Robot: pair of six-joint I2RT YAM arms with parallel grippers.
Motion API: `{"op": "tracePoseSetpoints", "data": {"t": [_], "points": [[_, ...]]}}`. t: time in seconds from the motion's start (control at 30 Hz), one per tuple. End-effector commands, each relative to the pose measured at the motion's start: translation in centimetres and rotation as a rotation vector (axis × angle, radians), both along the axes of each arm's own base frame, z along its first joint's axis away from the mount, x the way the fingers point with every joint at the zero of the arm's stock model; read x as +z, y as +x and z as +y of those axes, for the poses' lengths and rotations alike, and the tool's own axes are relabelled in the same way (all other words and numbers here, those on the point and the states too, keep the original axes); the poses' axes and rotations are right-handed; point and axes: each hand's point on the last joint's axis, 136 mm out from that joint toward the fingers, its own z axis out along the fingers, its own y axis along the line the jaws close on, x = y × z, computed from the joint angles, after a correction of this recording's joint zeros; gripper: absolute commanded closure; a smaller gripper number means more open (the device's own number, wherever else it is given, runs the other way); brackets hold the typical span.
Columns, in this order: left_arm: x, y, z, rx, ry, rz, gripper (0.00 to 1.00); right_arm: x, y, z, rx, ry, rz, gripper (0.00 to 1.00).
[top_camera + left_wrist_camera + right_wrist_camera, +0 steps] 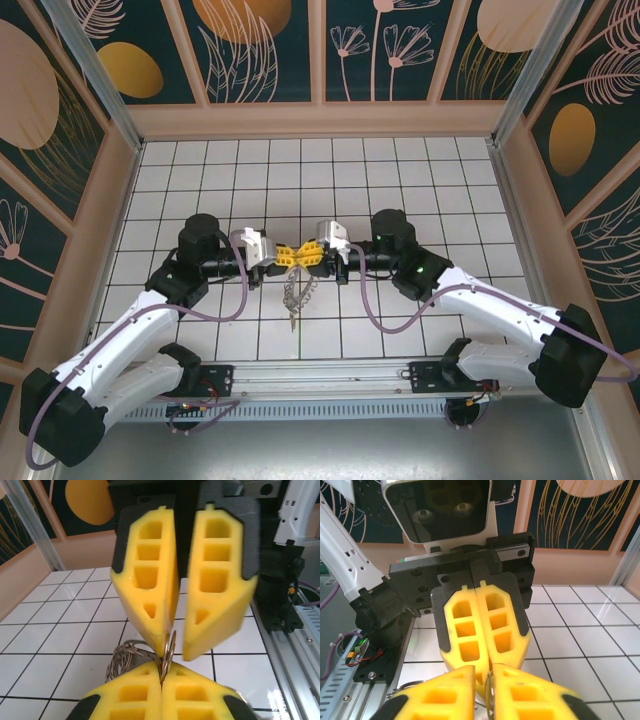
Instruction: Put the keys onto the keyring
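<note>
Threading stage, judged unfinished. The left hand (162,676) is clamping the keyring (294,290) by its rim. Directly opposite the left hand, the right hand (175,652) is bracketing that rim with fingertips slightly parted; whether it is gripping cannot be told. The ring is standing edge-on, its fringe trailing from the left hand toward the arm bases. Whether the key is already riding on it cannot be told.

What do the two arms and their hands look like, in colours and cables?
Both the left arm and the right arm have white shells with black joints and a purple cable looping along each. The left hand and right hand have yellow fingers with square hollow cells, black-backed.
</note>
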Motion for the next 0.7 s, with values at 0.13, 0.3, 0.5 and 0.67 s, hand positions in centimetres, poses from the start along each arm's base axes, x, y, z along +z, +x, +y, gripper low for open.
{"op": "tracePoseSetpoints", "data": {"t": [0.13,0.3,0.5,0.67], "points": [[1.2,1.0,0.3,0.069,-0.041,-0.059,1.0,0.6,-0.2,-0.4,0.001,-0.044,-0.013,0.73],[1.0,0.7,0.3,0.052,-0.042,-0.064,1.0,0.5,0.3,-0.9,-0.037,-0.085,-0.039,0.65],[0.8,0.7,0.3,0.05,-0.038,-0.058,1.0,1.0,0.4,-1.0,-0.036,-0.076,-0.028,0.66],[0.9,0.4,0.2,0.036,-0.04,-0.06,1.0,-0.1,0.8,-0.2,-0.022,-0.137,-0.001,0.73]]}}
